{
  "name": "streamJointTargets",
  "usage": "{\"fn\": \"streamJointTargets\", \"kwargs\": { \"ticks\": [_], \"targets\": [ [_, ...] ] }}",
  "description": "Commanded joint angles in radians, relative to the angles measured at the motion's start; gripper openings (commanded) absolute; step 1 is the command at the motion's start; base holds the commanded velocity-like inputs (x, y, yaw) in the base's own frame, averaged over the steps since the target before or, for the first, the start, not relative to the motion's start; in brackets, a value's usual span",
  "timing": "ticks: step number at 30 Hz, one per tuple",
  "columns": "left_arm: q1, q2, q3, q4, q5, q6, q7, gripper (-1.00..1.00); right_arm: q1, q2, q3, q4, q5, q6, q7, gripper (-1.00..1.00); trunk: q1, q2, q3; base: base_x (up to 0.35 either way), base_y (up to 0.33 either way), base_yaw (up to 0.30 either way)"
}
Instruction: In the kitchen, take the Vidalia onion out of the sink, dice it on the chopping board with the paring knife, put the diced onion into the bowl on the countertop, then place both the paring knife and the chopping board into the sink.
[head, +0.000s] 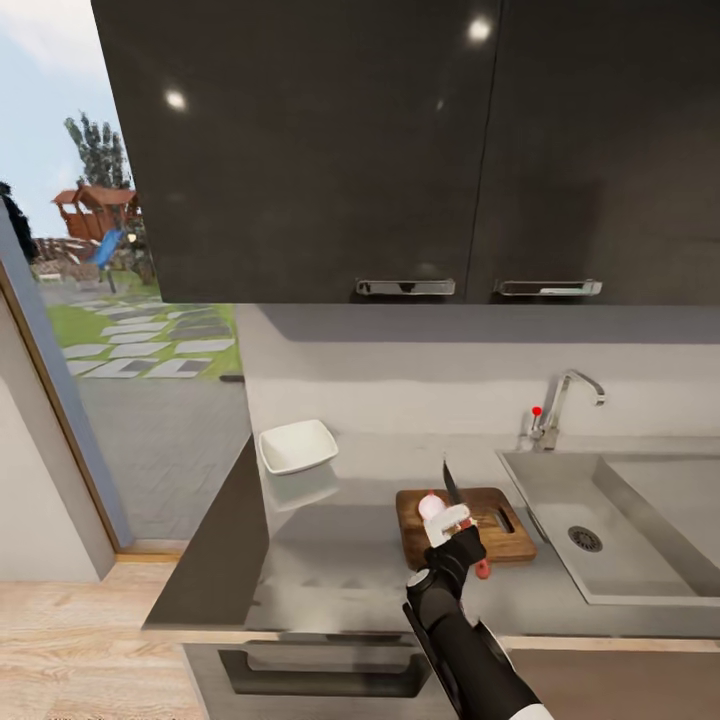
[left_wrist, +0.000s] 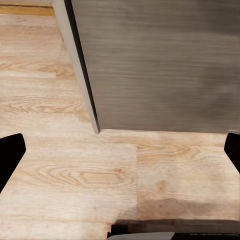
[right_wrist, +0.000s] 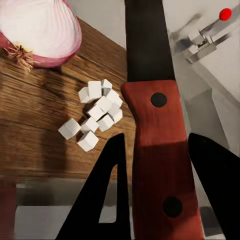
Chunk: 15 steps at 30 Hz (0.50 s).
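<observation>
At the bottom centre of the head view our right arm reaches up from the frame's lower edge, and the right pincer (head: 462, 540) grips the paring knife (head: 452, 484), its dark blade pointing up the frame and away from us. The right wrist view shows this close: the black fingers (right_wrist: 102, 200) lie along both sides of the red-orange handle (right_wrist: 160, 155), clamped on it. The left pincer (left_wrist: 120, 165) looks down at pale wooden floor (left_wrist: 75, 180) beside a grey cabinet side (left_wrist: 160, 65); its dark fingertips sit at the two edges of that picture, so we judge it spread wide and holding nothing.

Just beyond the right pincer lies the chopping board (head: 510, 535) on the worktop (head: 330, 560), left of the sink (head: 650, 500). On the board a small heap of white dice (right_wrist: 95, 115) sits beside the blade, and past it, at the upper left of the wrist picture, a rounded piece of the Vidalia onion (right_wrist: 42, 30), still whole. So we judge the dicing partly done.

To do it well, we should bring the blade over that remaining piece, keep it upright, and press down within the board's edges, clear of the dice so they are not scattered.

Farther off, at the worktop's back left corner, waits the bowl (head: 297, 446); the tap (head: 565, 400) stands behind the sink
</observation>
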Motion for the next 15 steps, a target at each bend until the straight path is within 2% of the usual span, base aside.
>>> {"fn": "streamJointTargets", "kwargs": {
  "ticks": [1,7,15],
  "targets": [
    [0.000,0.001,-0.002,-0.001,0.010,-0.002,-0.002,1.00,-0.001,0.000,0.002,0.008,0.003,0.006,-0.002,-1.00,0.000,-0.002,-0.003,0.000,0.000,0.000],
    [0.000,0.001,-0.002,-0.001,0.010,-0.002,-0.002,1.00,-0.001,0.000,0.002,0.017,0.003,0.007,-0.002,-1.00,0.000,-0.002,-0.012,0.000,0.067,0.000],
    [0.000,0.001,-0.002,-0.001,0.010,-0.002,-0.002,1.00,-0.001,0.000,0.002,0.018,0.003,0.007,-0.002,-1.00,0.000,-0.002,-0.025,0.000,0.005,0.000]
  ]
}}
